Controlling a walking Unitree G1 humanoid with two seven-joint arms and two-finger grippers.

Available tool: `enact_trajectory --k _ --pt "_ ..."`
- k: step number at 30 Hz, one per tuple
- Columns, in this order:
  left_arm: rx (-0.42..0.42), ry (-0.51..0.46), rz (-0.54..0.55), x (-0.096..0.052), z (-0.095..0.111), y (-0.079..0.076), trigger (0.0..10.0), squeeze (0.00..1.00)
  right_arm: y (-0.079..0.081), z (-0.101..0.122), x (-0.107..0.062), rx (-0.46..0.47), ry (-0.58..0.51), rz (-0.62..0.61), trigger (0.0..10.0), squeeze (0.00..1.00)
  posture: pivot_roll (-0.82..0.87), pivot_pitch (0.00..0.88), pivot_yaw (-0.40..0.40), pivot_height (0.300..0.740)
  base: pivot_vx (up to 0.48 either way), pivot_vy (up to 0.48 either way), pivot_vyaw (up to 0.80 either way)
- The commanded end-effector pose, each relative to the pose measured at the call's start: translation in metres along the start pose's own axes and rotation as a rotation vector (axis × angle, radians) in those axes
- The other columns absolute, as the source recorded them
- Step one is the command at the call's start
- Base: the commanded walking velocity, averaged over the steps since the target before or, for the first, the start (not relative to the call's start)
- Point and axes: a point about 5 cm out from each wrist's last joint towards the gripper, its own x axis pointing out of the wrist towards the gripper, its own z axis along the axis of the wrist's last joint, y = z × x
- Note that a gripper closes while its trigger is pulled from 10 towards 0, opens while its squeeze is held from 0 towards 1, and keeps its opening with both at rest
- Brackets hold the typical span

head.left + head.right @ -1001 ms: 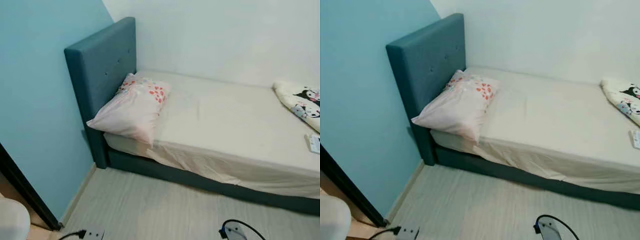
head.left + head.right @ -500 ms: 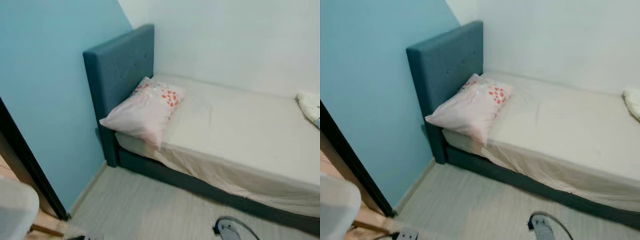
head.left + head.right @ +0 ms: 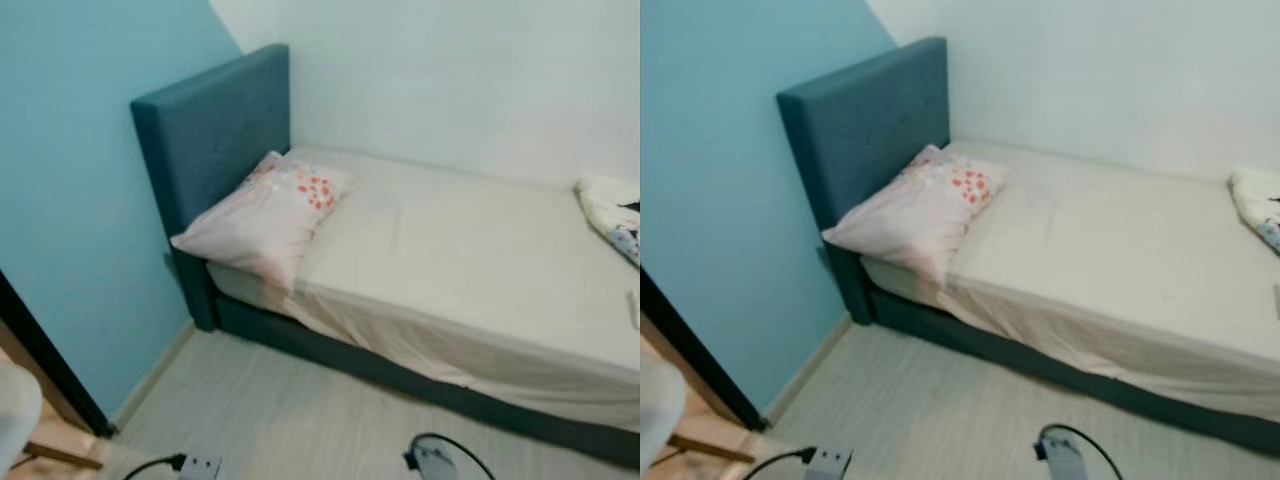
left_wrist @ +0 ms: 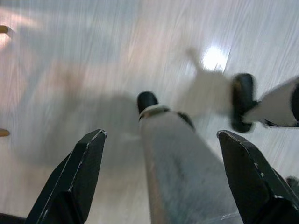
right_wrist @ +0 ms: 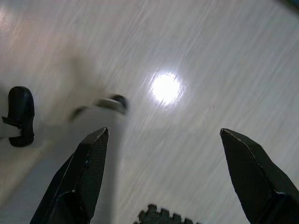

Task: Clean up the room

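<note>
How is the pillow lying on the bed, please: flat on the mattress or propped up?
Propped up: the pillow leans tilted against the teal headboard, and its lower corner hangs past the mattress edge.

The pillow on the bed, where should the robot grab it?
Probably the pillow's lower corner, which overhangs the mattress edge near the floor side. Come from the front: the headboard blocks its far end, and that corner hangs free for fingers to pinch.
</note>
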Motion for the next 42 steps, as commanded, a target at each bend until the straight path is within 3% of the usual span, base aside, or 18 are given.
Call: enact_trajectory --k 1,4,6,8,9,12,30,35,42 --pt "0.006 -0.010 -0.020 0.001 0.009 -0.011 10.0 0.00 -0.011 0.011 0.000 0.038 -0.032 -0.041 10.0 0.00 0.03 0.000 -0.013 0.740 0.000 -0.480 0.00" --pt "0.007 -0.021 -0.026 0.002 0.017 -0.017 10.0 0.00 -0.016 0.016 0.000 0.081 -0.044 -0.053 10.0 0.00 0.03 0.000 -0.012 0.740 0.000 -0.480 0.00" --pt "0.007 -0.032 -0.031 0.003 0.025 -0.022 10.0 0.00 -0.035 0.012 -0.003 0.101 -0.042 -0.072 10.0 0.00 0.03 0.000 -0.012 0.740 0.000 -0.480 0.00" --pt "0.007 -0.032 -0.031 0.003 0.025 -0.022 10.0 0.00 -0.035 0.012 -0.003 0.101 -0.042 -0.072 10.0 0.00 0.03 0.000 -0.012 0.740 0.000 -0.480 0.00" --pt "0.006 -0.040 -0.036 0.003 0.032 -0.028 10.0 0.00 -0.052 0.004 -0.005 0.094 -0.032 -0.086 10.0 0.00 0.03 0.000 -0.016 0.740 0.000 -0.480 0.00" --pt "0.004 -0.047 -0.042 0.003 0.037 -0.033 10.0 0.00 -0.060 -0.003 -0.007 0.085 -0.021 -0.094 10.0 0.00 0.03 0.000 -0.018 0.740 0.000 -0.480 0.00" --pt "0.006 -0.033 -0.034 0.003 0.029 -0.025 10.0 0.00 -0.056 -0.003 -0.006 0.093 -0.024 -0.088 10.0 0.00 0.02 0.000 -0.019 0.740 0.000 -0.480 0.00" --pt "0.006 -0.035 -0.034 0.003 0.028 -0.024 10.0 0.00 -0.055 0.015 -0.006 0.139 -0.087 -0.071 10.0 0.00 0.02 0.000 -0.013 0.740 0.000 -0.480 0.00" --pt "0.003 -0.031 -0.036 0.003 0.027 -0.024 10.0 0.00 -0.057 0.016 -0.006 0.143 -0.089 -0.073 10.0 0.00 0.02 0.000 -0.019 0.740 0.000 -0.480 0.00"
